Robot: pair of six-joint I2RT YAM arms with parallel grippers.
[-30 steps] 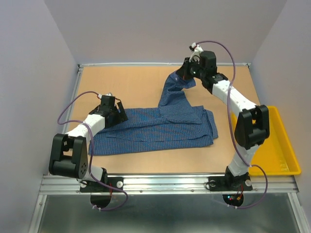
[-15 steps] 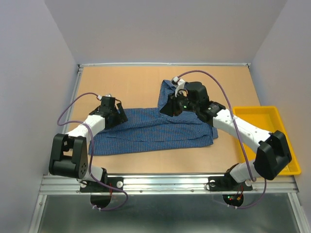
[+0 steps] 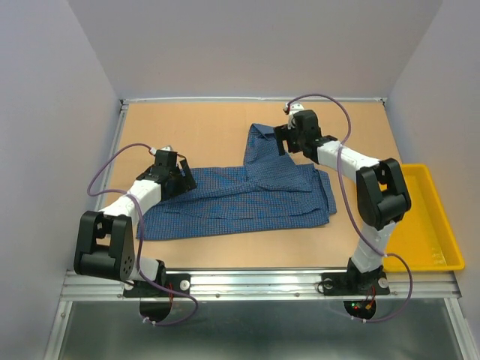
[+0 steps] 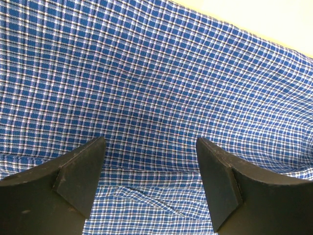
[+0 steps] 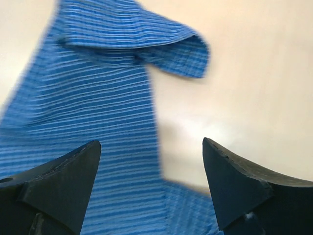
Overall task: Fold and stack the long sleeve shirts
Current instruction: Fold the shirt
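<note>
One long sleeve shirt [image 3: 240,199], blue and fine-checked, lies spread across the middle of the table. One sleeve [image 3: 259,146] runs from it toward the back. My left gripper [image 3: 182,182] hovers open over the shirt's left part; in the left wrist view its jaws [image 4: 149,142] stand wide above flat checked cloth [image 4: 156,73]. My right gripper [image 3: 280,141] is open just right of the sleeve. In the right wrist view, blurred, the sleeve [image 5: 107,98] and its cuff [image 5: 146,44] lie on the table below the open right gripper [image 5: 151,142], with nothing between the fingers.
A yellow tray [image 3: 431,247] sits at the table's right edge, beside the right arm's elbow. Bare tan tabletop [image 3: 187,127] shows behind the shirt and along the front. Grey walls close in the back and both sides.
The right gripper held the sleeve lifted at the back, let it go, swung down over the shirt, then came back open beside the sleeve. The sleeve now lies on the table. The left arm stayed put.
</note>
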